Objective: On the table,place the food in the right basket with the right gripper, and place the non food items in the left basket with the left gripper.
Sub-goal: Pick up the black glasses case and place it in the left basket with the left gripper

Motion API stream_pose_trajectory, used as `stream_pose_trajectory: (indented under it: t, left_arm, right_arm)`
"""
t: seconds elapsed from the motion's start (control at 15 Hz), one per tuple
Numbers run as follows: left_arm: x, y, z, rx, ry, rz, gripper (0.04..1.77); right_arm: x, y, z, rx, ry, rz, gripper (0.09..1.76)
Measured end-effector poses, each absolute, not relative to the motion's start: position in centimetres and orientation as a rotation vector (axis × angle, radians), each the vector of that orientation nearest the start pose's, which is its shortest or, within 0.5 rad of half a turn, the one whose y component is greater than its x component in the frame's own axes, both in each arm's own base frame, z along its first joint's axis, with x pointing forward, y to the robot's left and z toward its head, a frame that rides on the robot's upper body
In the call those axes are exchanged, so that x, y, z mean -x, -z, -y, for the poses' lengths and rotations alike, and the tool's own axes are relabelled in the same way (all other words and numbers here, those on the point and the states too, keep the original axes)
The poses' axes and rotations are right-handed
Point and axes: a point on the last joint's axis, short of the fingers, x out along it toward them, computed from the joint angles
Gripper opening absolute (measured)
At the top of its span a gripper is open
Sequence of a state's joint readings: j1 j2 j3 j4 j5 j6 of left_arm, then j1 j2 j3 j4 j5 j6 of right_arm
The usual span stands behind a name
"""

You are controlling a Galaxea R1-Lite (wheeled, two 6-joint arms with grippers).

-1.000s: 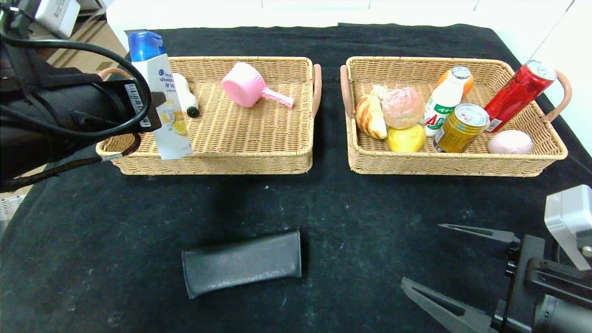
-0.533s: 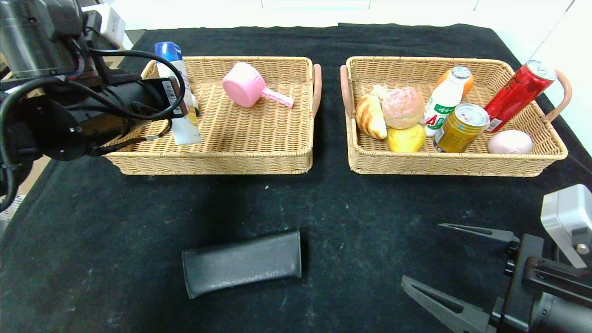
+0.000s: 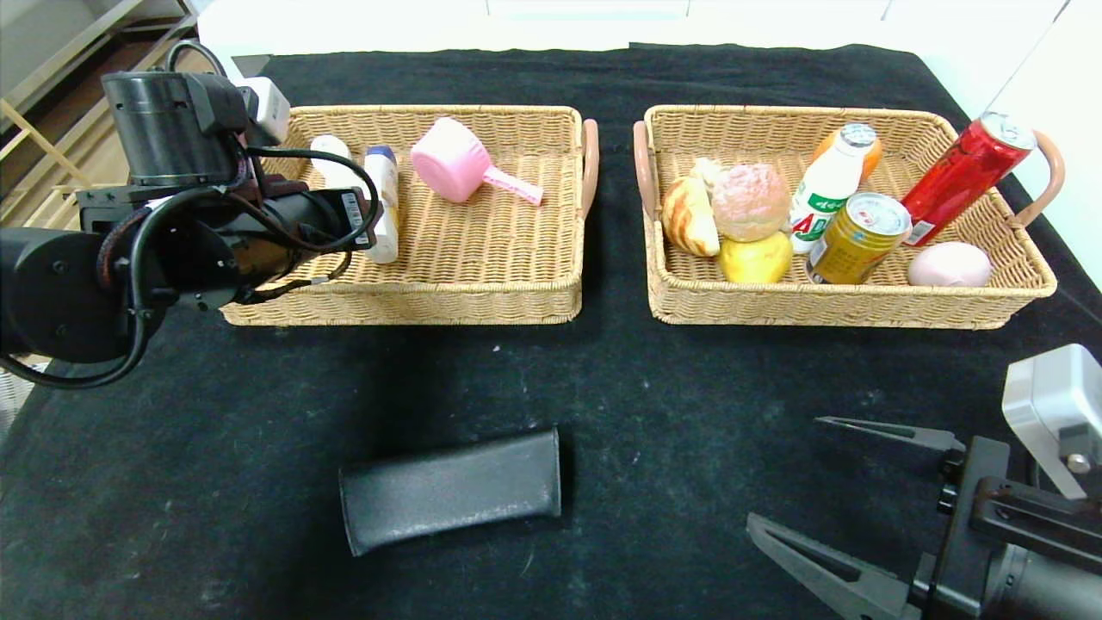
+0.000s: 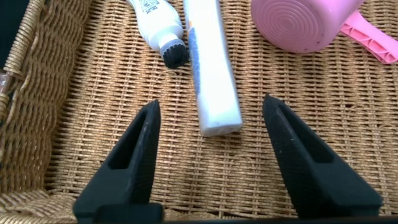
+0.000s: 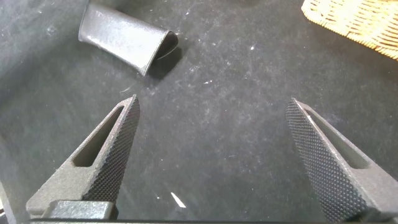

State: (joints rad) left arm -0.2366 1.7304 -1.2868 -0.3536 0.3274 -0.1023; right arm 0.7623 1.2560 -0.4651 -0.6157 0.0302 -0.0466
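In the left wrist view my left gripper [image 4: 210, 102] hangs open over the near left part of the left basket [image 3: 482, 297]. A white shampoo bottle [image 3: 383, 202] lies flat on the wicker just ahead of the fingertips, free of them. Beside it lie a small white bottle with a black cap [image 3: 331, 159] and a pink scoop [image 3: 452, 159]. A black case [image 3: 452, 499] rests on the table in front. My right gripper [image 3: 783, 471] stands open and empty at the front right, low over the black cloth. The right basket [image 3: 826, 310] holds the food.
The right basket holds bread [image 3: 749, 200], a lemon [image 3: 758, 257], a gold can [image 3: 857, 237], a red can [image 3: 964, 176], a milk bottle [image 3: 826, 198] and a pink egg [image 3: 950, 264]. Wooden shelving stands past the table's left edge.
The shampoo bottle was upright in my left gripper; it now lies flat in the left basket. The left gripper has opened off it and the arm has dropped lower. The right arm is unmoved.
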Motion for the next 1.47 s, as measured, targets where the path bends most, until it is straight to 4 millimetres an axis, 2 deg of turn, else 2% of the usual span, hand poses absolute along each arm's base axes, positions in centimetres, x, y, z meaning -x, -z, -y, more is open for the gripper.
stream_pose_trajectory:
  t: [0.2, 0.33, 0.53, 0.8, 1.13, 1.27, 1.47]
  left_arm:
    - [-32.4, -28.3, 7.3, 0.075, -0.091, -0.078, 1.37]
    - [-31.1, -28.8, 7.4, 0.07, -0.075, -0.081, 1.45]
    - [-27.8, -28.7, 8.4, 0.014, -0.004, -0.109, 1.53]
    - [-22.7, -26.9, 8.6, -0.121, 0.18, -0.156, 1.6]
    - [-18.3, -24.6, 8.4, -0.247, 0.379, -0.319, 1.66]
    - [-17.2, -24.3, 8.9, -0.308, 0.441, -0.36, 1.67]
    - [-16.8, -24.1, 9.8, -0.384, 0.502, -0.363, 1.68]
  right_arm:
    - [-13.3, -19.6, -12.8, 0.11, -0.794, -0.152, 1.71]
    - [-13.3, -19.6, -12.8, 0.109, -0.794, -0.151, 1.71]
    - [-13.3, -19.7, -12.8, 0.108, -0.794, -0.148, 1.71]
    - [-13.1, -19.9, -12.6, 0.102, -0.795, -0.136, 1.71]
    - [-13.1, -20.1, -12.5, 0.098, -0.794, -0.127, 1.71]
    - [-13.1, -20.1, -12.5, 0.097, -0.793, -0.126, 1.71]
    - [-13.1, -20.1, -12.5, 0.098, -0.793, -0.126, 1.71]
